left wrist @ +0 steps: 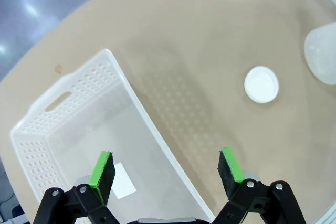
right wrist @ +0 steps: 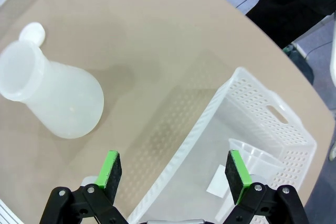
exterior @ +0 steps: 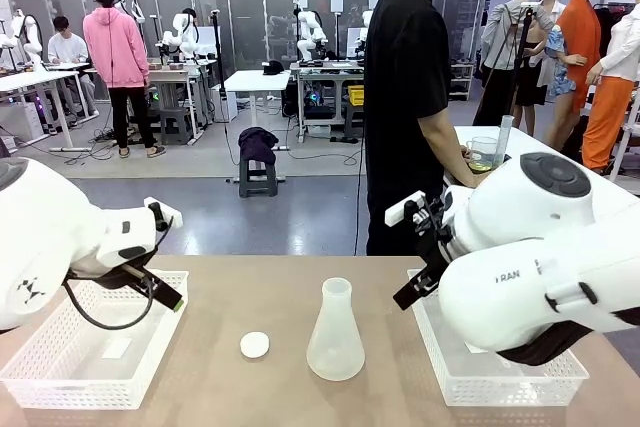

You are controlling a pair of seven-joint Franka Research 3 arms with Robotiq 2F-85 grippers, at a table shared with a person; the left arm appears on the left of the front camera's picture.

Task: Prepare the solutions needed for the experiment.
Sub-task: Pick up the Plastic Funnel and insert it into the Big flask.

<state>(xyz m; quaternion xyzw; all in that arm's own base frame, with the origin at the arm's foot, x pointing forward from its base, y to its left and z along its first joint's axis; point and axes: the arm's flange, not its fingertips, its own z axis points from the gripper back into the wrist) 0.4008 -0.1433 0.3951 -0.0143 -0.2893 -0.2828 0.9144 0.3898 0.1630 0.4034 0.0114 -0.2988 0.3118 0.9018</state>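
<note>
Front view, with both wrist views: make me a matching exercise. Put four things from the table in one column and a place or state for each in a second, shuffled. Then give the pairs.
Things
1. conical flask
2. white cap
3. left basket
4. right basket

Place or state
A. holds a clear cup
B. lies flat on the table beside the flask
C. stands upright, mid-table
D. holds a paper slip, no cup

Pairs: 1-C, 2-B, 3-D, 4-A
</note>
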